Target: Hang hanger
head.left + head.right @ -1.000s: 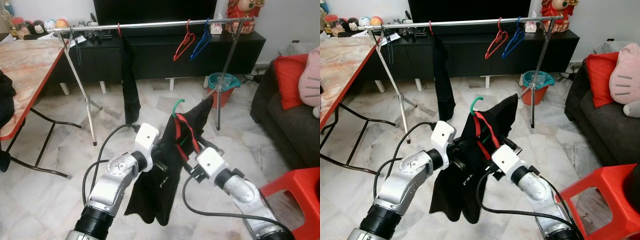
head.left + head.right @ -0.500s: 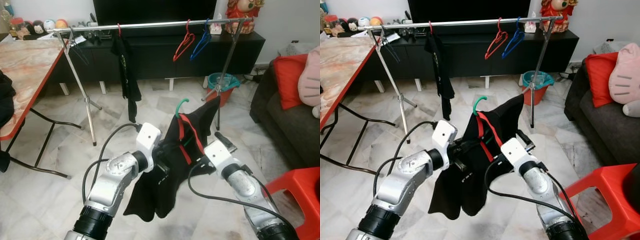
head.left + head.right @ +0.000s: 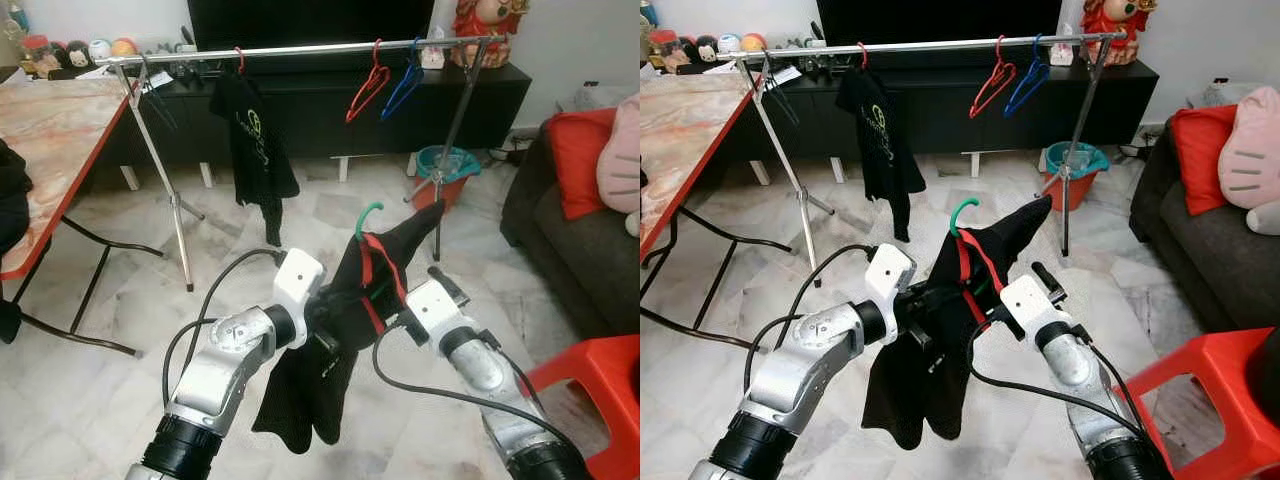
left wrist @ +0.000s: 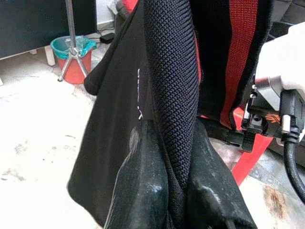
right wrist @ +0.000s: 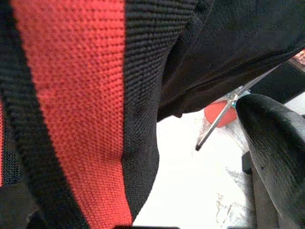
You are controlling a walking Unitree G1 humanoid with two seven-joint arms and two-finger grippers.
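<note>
A black garment with red trim (image 3: 310,390) on a green hanger (image 3: 368,212) hangs in mid-air between my two arms, in front of the metal clothes rail (image 3: 300,50). My left gripper (image 4: 171,191) is shut on a fold of the black fabric, and the fabric covers its fingers in the eye views. My right gripper (image 3: 405,300) sits against the garment's red-trimmed side. One of its fingers (image 5: 276,143) stands clear of the cloth with floor showing in the gap; the cloth hides the other.
On the rail hang a black T-shirt (image 3: 255,150), a red hanger (image 3: 368,88) and a blue hanger (image 3: 402,85). A red-edged table (image 3: 50,130) stands to the left. To the right are a dark sofa (image 3: 580,230) and a red stool (image 3: 590,390). A red bucket with a teal liner (image 3: 448,165) sits by the rail's right leg.
My right gripper has shifted beside the garment, and one finger now sticks out clear of the cloth. The T-shirt on the rail has swung round to show its front.
</note>
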